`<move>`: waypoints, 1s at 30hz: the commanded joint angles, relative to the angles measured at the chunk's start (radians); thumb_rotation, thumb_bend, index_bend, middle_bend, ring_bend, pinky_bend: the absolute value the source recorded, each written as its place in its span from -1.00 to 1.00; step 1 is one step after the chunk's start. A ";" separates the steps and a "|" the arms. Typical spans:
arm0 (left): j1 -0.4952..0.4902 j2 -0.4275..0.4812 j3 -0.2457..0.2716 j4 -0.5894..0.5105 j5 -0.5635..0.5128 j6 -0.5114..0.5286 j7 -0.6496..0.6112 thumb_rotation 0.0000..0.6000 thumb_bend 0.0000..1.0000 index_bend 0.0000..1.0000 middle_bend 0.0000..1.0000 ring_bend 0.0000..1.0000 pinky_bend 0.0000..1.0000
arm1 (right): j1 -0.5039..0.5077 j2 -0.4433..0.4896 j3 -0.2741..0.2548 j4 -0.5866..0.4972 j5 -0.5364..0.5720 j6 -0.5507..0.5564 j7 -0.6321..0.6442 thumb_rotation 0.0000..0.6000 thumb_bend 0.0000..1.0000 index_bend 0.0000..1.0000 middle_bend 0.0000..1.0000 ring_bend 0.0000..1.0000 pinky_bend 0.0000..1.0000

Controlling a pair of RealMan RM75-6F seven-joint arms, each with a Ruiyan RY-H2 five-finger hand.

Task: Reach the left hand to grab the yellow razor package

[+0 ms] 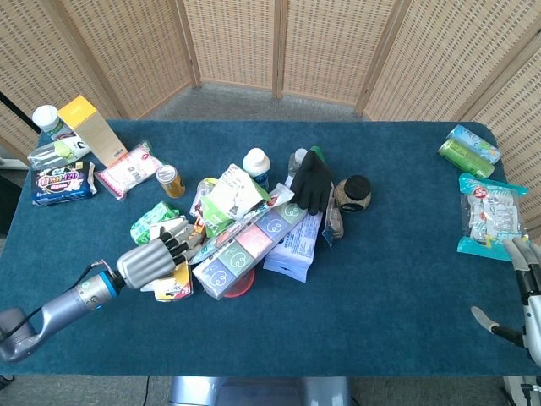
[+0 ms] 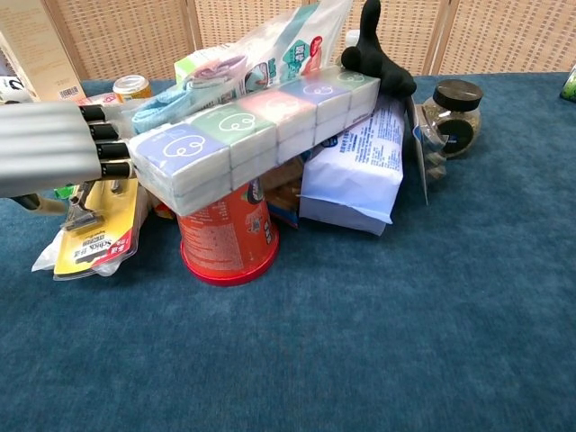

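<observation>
The yellow razor package [image 2: 97, 236] lies flat at the left edge of the pile, its lower end with the red label showing in the head view [image 1: 175, 287]. My left hand [image 1: 155, 258] hovers right over it with fingers stretched out flat and apart, holding nothing. In the chest view that left hand [image 2: 56, 148] covers the package's upper half, fingertips against the long tissue pack [image 2: 247, 131]. Whether it touches the package is unclear. My right hand [image 1: 526, 296] stays at the table's far right edge, fingers apart, empty.
The pile holds the tissue pack over a red cup [image 2: 227, 239], a white-blue bag [image 2: 357, 169], a black glove [image 1: 312, 181] and a jar [image 1: 353, 194]. A small can [image 1: 170, 180] and snack packs [image 1: 128, 169] lie behind my left hand. More packs [image 1: 490, 211] sit at the right.
</observation>
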 commanded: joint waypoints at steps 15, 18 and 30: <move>-0.020 -0.046 0.040 0.078 0.050 0.129 0.028 1.00 -1.00 0.39 0.06 0.32 0.35 | -0.004 0.006 0.000 -0.002 -0.006 0.008 0.009 1.00 -1.00 -1.00 -1.00 -1.00 -1.00; -0.018 -0.010 0.038 0.045 0.051 0.172 0.012 1.00 -1.00 0.39 0.01 0.29 0.32 | -0.004 0.005 0.000 -0.003 -0.007 0.007 0.007 1.00 -1.00 -1.00 -1.00 -1.00 -1.00; -0.008 0.214 -0.003 -0.189 0.064 0.301 0.037 1.00 -1.00 0.38 -0.05 0.26 0.31 | -0.006 0.003 -0.004 -0.009 -0.015 0.008 -0.007 1.00 -1.00 -1.00 -1.00 -1.00 -1.00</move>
